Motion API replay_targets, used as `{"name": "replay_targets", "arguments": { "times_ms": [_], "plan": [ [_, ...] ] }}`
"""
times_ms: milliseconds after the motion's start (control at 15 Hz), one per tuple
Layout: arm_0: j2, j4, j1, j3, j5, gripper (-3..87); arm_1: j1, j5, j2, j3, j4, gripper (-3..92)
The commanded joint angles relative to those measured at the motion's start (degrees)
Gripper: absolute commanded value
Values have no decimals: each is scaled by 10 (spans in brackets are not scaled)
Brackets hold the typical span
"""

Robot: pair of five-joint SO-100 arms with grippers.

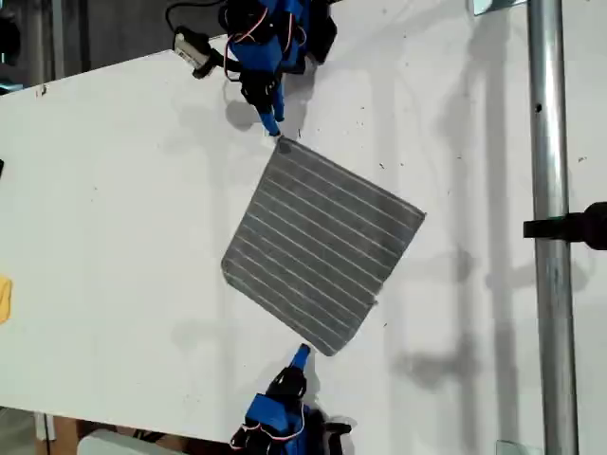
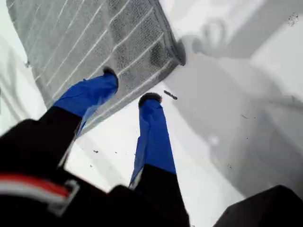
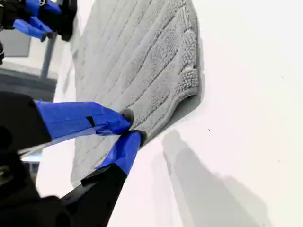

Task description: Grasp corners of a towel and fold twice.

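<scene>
The grey striped towel lies flat on the white table, turned like a diamond. My first gripper reaches from the top of the exterior view to the towel's top corner. It is open, with one fingertip above the towel and the other above the table beside the corner. My second gripper comes from the bottom of the exterior view, beside the bottom corner. Its jaws are nearly shut just off the towel's edge, a short way from the corner.
A metal pole with a black clamp runs down the exterior view's right. A small yellow object sits at the exterior view's left edge. A small black-and-white device lies beside the first arm's base.
</scene>
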Motion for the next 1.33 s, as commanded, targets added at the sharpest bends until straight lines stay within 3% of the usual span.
{"name": "replay_targets", "arguments": {
  "times_ms": [0,533,800,1000,1133,1267],
  "plan": [
    [5,4,-89,5,-339,-26,-4,-10,-11,-1,-1,-3],
    [5,4,-87,5,-357,-26,-11,-10,-10,-4,-1,-3],
    [4,-2,-84,-53,-349,-29,-67,-31,-28,-83,-52,-3],
    [-75,-1,-76,-172,-334,-29,-106,-69,-197,-249,-94,-3],
    [-205,-11,-72,-273,-315,-29,-145,-91,-352,-348,-156,-3],
    [-345,-9,-59,-380,-291,-29,-183,-126,-527,-495,-162,-3]
  ]
}}
